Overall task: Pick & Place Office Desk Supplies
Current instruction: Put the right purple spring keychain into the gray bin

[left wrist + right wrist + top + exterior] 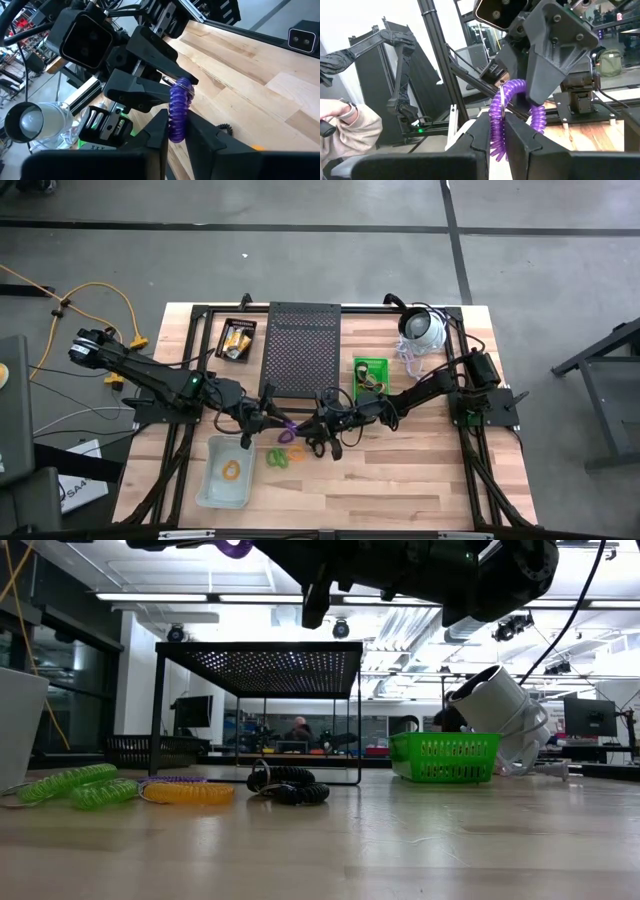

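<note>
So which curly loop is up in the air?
The purple loop: both grippers pinch it above the table, while the green, orange and black ones lie on the wood.

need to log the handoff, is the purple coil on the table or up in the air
Up in the air: the purple coil hangs between the right gripper and left gripper, both pinching it above the table.
</note>
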Robot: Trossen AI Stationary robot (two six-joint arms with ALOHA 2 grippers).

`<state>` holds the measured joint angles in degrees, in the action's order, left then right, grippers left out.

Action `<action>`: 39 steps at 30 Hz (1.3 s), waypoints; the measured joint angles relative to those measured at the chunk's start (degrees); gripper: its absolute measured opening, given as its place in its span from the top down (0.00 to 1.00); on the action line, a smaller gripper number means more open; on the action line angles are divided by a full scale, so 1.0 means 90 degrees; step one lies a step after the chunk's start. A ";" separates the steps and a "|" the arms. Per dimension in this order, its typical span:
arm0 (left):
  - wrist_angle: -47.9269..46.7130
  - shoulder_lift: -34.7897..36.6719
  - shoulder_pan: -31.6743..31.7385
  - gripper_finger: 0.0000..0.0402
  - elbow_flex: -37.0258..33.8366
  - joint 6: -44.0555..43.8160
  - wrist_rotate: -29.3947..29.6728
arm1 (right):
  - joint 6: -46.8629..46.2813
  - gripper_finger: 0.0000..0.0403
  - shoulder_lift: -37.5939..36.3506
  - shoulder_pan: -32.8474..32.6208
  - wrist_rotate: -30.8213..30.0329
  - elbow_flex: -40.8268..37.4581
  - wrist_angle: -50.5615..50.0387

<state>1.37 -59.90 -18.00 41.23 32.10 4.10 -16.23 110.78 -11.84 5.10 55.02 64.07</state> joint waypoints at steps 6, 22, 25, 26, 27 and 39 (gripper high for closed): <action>0.0000 0.0000 0.0000 0.90 0.0000 -0.0002 0.0000 | 0.0001 0.93 0.0000 0.0000 0.0000 0.0000 0.0000; 0.0000 0.0000 -0.0002 0.90 0.0000 0.0005 0.0000 | -0.0043 0.82 0.0000 -0.0007 0.0058 0.0000 -0.0002; 0.0000 0.0000 -0.0037 0.90 0.0000 0.0005 0.0005 | -0.0070 0.74 0.0000 -0.0007 0.0097 0.0000 -0.0012; 0.0000 0.0000 -0.0061 0.90 0.0000 0.0005 0.0005 | -0.0070 0.72 0.0000 -0.0007 0.0097 0.0000 -0.0031; 0.0000 0.0000 -0.0097 0.90 0.0000 0.0007 0.0006 | -0.0070 0.69 0.0000 -0.0007 0.0097 0.0000 -0.0046; 0.0008 0.0000 -0.0771 0.90 0.0000 -0.0038 0.0919 | -0.0399 0.56 0.0000 -0.0157 0.0113 0.0000 -0.0164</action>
<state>1.44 -59.90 -24.94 41.23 31.75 12.37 -19.82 110.78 -13.25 6.12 55.02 62.60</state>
